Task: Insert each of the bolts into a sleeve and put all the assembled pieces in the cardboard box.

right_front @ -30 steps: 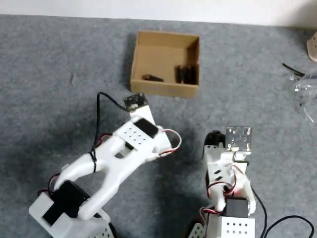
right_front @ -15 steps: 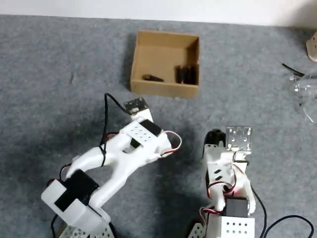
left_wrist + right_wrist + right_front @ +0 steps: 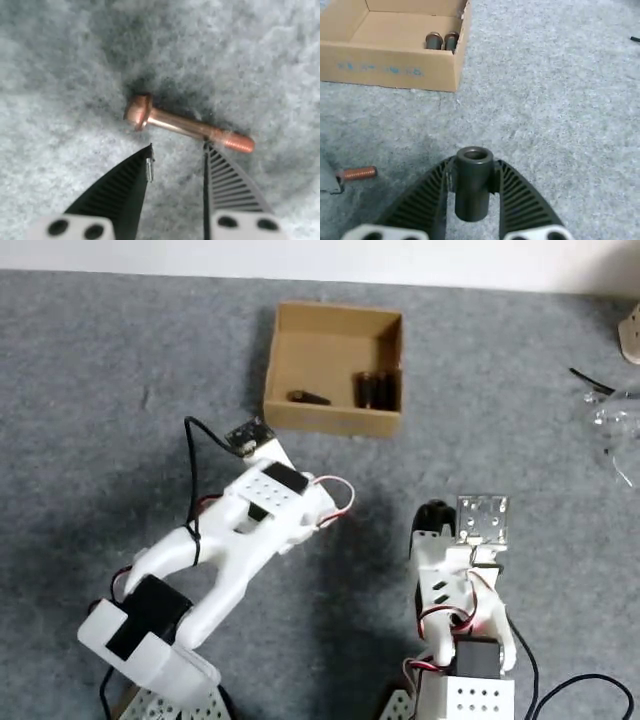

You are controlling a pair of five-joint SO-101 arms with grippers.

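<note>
A: Where was the bolt (image 3: 187, 125) when you looked?

B: Flat on the grey bench (image 3: 120, 360), right under the left end effector (image 3: 178, 146), whose fingers were apart with nothing between them. From above, that arm's head sat left of centre, just below the lower left corner of the cardboard box (image 3: 330, 418).

A: So what worried you?

B: The lie of it. The shank ran nearly along the line from one fingertip to the other, not across it, and the bolt was longer than the opening. I judged that closing as it stood would catch nothing. Coming down, a tip could land on the shank and roll it or kick it away over the nap.

A: And the other side?

B: The right end effector (image 3: 474, 167) was clamped on the dark sleeve (image 3: 472, 200), held upright with its bore open at the top, lower right of centre in the overhead view. It's a round thing gripped along two narrow lines. A shove from a bolt entering off-axis could tilt it or push it down through the grip, I thought.

A: Anything about the box?

B: Assembled pieces (image 3: 376, 390) lay inside, near its right wall. The left arm was close to the front wall, so a wide swing could nudge the box.
</note>
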